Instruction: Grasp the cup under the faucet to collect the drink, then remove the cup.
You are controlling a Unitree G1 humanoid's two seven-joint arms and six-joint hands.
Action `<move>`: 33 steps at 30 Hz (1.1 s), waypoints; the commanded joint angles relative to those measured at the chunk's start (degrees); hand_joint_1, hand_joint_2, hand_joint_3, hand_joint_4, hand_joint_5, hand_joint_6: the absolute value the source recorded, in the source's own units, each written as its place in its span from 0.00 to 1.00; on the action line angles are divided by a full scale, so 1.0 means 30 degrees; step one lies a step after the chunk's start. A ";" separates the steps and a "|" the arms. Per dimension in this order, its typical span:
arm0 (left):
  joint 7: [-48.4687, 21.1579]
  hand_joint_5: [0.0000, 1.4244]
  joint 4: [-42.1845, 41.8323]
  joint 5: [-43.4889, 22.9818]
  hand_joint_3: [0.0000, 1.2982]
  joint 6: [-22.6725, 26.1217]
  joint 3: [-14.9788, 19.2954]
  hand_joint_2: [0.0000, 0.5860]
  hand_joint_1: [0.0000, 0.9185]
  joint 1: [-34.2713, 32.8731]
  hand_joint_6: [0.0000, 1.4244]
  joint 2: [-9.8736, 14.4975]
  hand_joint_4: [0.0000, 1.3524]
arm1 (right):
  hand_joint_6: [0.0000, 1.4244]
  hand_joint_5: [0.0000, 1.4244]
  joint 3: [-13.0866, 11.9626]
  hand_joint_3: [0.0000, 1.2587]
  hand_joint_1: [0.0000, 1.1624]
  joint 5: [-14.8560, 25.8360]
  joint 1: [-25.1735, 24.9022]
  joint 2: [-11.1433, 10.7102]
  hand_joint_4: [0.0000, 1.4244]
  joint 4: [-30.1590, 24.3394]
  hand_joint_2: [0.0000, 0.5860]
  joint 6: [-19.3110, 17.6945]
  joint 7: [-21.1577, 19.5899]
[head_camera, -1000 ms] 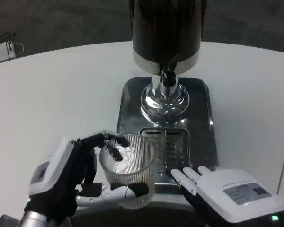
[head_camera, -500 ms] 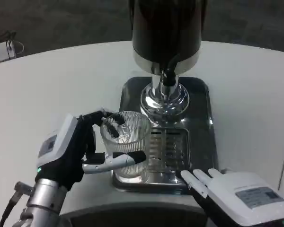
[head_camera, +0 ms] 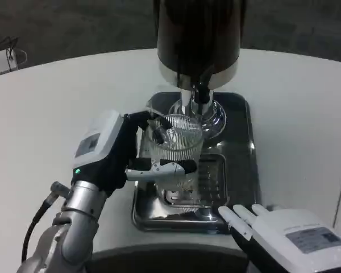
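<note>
A clear ribbed cup (head_camera: pixel 175 149) is held above the metal drip tray (head_camera: pixel 241 170), just in front of and below the black faucet (head_camera: pixel 200 91) of the dark dispenser (head_camera: pixel 199 40). My left hand (head_camera: pixel 111 151) grips the cup from its left side, thumb across the front and fingers around the back. The cup looks empty. My right hand (head_camera: pixel 284 233) is held above the table's near edge, right of the tray, fingers spread and holding nothing.
The dispenser's chrome base (head_camera: pixel 213 116) stands on the tray behind the cup. A slotted grate (head_camera: pixel 207 173) sits in the tray's front. White table (head_camera: pixel 57 114) stretches left and right. A grey device (head_camera: pixel 0 60) lies at the far left edge.
My left hand has carried the cup up and away from me, from the tray's front left corner to just under the faucet. The right hand has barely shifted.
</note>
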 commanded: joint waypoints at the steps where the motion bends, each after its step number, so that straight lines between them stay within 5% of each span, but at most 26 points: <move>1: 0.0222 0.90 0.0707 0.0305 0.77 0.0118 -0.0794 0.00 0.67 -0.0892 1.00 -0.0008 0.84 | 0.00 0.00 -0.0170 0.00 0.50 0.0239 0.0404 0.0071 0.00 -0.0367 0.72 -0.0074 0.0244; 12: -0.0119 0.77 0.0125 0.0366 0.63 0.0679 -0.1751 0.00 0.59 -0.0937 0.98 0.0309 0.65 | 0.00 0.00 -0.0465 0.00 0.49 0.0785 0.0680 0.0063 0.00 -0.0440 0.73 -0.0011 0.0106; 14: -0.0202 0.71 -0.0117 0.0339 0.57 0.0803 -0.1814 0.00 0.54 -0.0878 0.95 0.0387 0.56 | 0.00 0.00 -0.0535 0.00 0.49 0.1062 0.0715 0.0070 0.00 -0.0430 0.74 0.0032 -0.0039; 17: -0.0337 0.67 -0.0387 0.0279 0.47 0.0955 -0.1859 0.05 0.33 -0.0817 0.93 0.0473 0.45 | 0.00 0.00 -0.0584 0.00 0.49 0.1284 0.0691 0.0057 0.00 -0.0388 0.74 0.0036 -0.0117; 21: -0.0545 0.57 -0.0628 0.0171 0.39 0.1116 -0.1864 0.04 0.23 -0.0767 0.88 0.0545 0.34 | 0.00 0.00 -0.0598 0.00 0.49 0.1591 0.0611 0.0054 0.00 -0.0245 0.74 0.0083 -0.0138; 33: -0.1217 0.45 -0.0759 -0.0113 0.26 0.1176 -0.1904 0.05 0.20 -0.0942 0.79 0.0454 0.21 | 0.00 0.00 -0.0829 0.00 0.49 0.2486 0.0328 -0.0268 0.00 0.0210 0.74 0.0366 -0.0062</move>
